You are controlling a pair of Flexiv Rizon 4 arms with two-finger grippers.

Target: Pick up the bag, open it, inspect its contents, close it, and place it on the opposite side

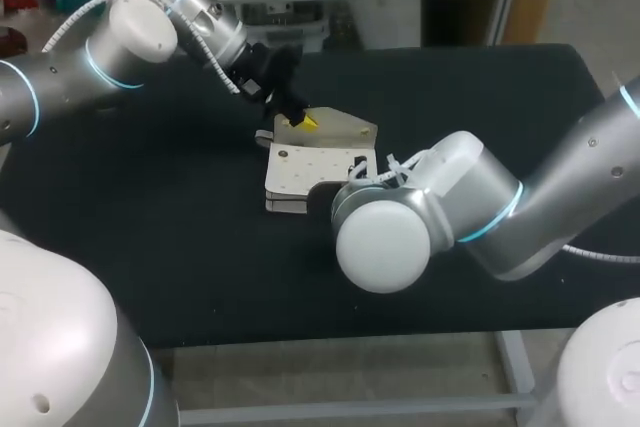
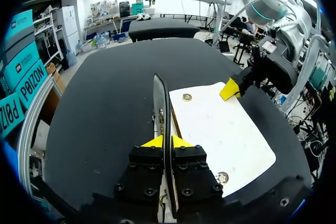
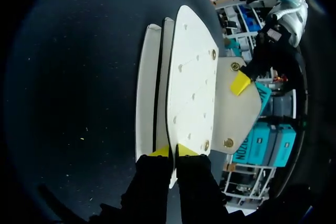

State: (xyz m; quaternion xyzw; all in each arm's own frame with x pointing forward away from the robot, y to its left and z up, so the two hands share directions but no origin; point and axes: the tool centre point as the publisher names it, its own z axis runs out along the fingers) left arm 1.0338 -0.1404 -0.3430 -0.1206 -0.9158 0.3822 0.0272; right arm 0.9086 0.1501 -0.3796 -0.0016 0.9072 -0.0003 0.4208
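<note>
Now, opening step, frame centre: left gripper [image 1: 303, 121] pinches the flap [image 1: 345, 132] of the bag [image 1: 310, 172], right gripper [image 3: 174, 151] clamps its body; next likely means lifting the flap wider

Flat cream bag [image 1: 310, 172] on the black table [image 1: 150, 247], flap unfolded, round snaps exposed.

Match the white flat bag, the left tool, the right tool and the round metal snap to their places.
1 white flat bag
2 left tool
3 right tool
4 round metal snap

A on the bag's flap
B shut on the bag's right side
C middle of the black table
D shut on the bag's far edge

Pairs: 1-C, 2-D, 3-B, 4-A.
</note>
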